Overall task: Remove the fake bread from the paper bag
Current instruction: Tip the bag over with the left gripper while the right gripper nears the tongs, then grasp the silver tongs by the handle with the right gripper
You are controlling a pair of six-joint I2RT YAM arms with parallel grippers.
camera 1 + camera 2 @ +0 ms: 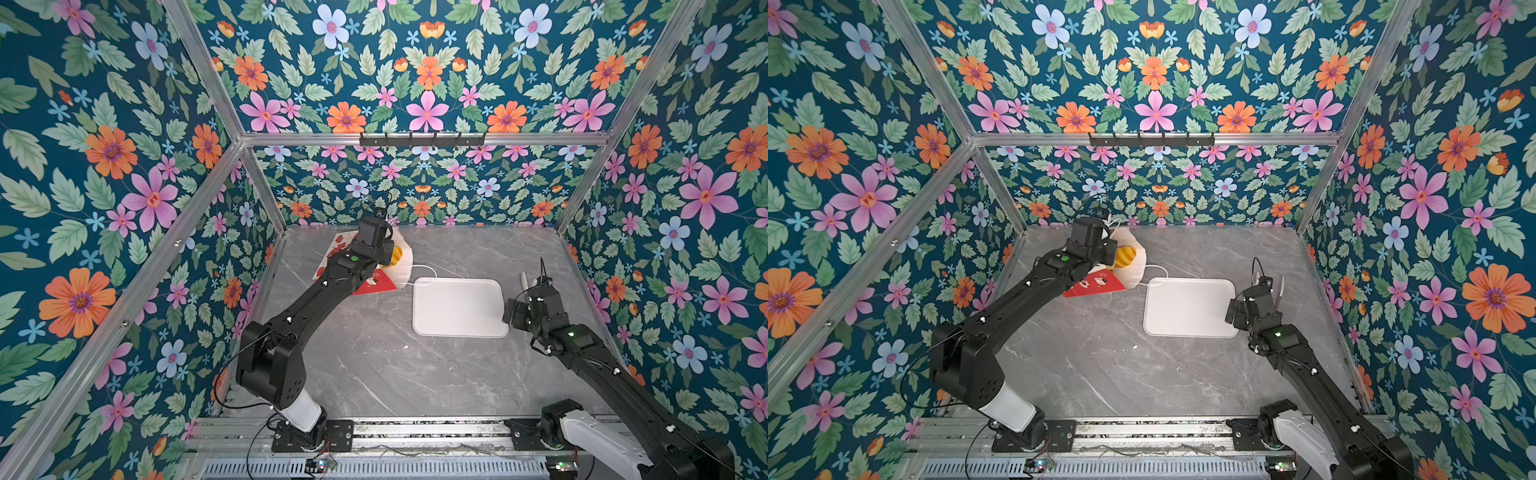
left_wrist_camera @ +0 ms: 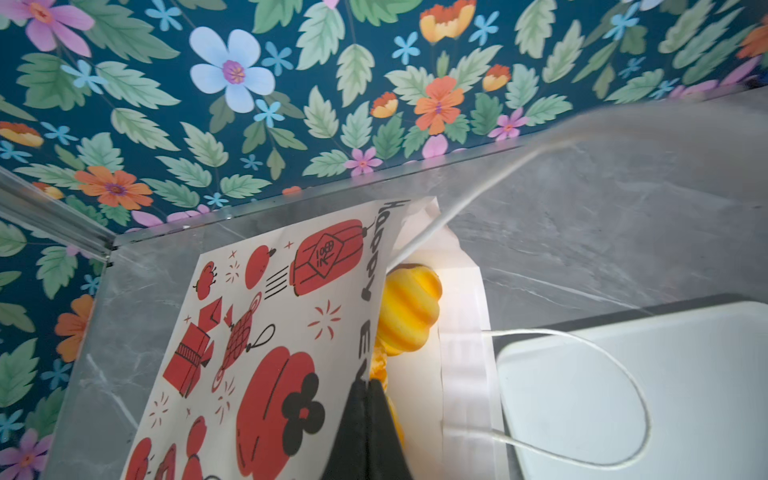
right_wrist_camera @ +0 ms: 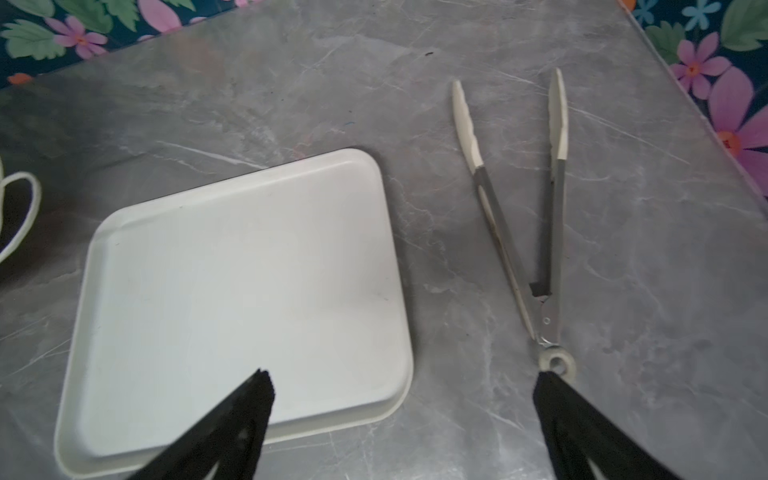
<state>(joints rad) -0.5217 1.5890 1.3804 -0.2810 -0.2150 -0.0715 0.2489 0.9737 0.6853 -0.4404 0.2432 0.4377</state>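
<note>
The paper bag [image 1: 376, 284] [image 1: 1096, 284] lies on its side at the back left of the table, its white-lined mouth turned toward the tray. In the left wrist view its red-drawn upper wall [image 2: 270, 332] is lifted. My left gripper [image 2: 365, 384] is shut on the rim of that wall. Fake bread shows in the mouth: a golden ridged roll [image 2: 409, 309] [image 1: 397, 252] [image 1: 1125, 257], with more yellow pieces half hidden behind my fingers. My right gripper [image 3: 405, 382] is open and empty, hovering over the tray's near right corner.
A flat white tray [image 1: 457, 332] [image 1: 1187, 332] [image 3: 374, 415] sits mid-table, with one of the bag's cord handles [image 1: 424, 276] looped over its corner. Metal tongs with white tips [image 3: 515, 249] [image 1: 524, 282] lie right of the tray. Floral walls close in on three sides.
</note>
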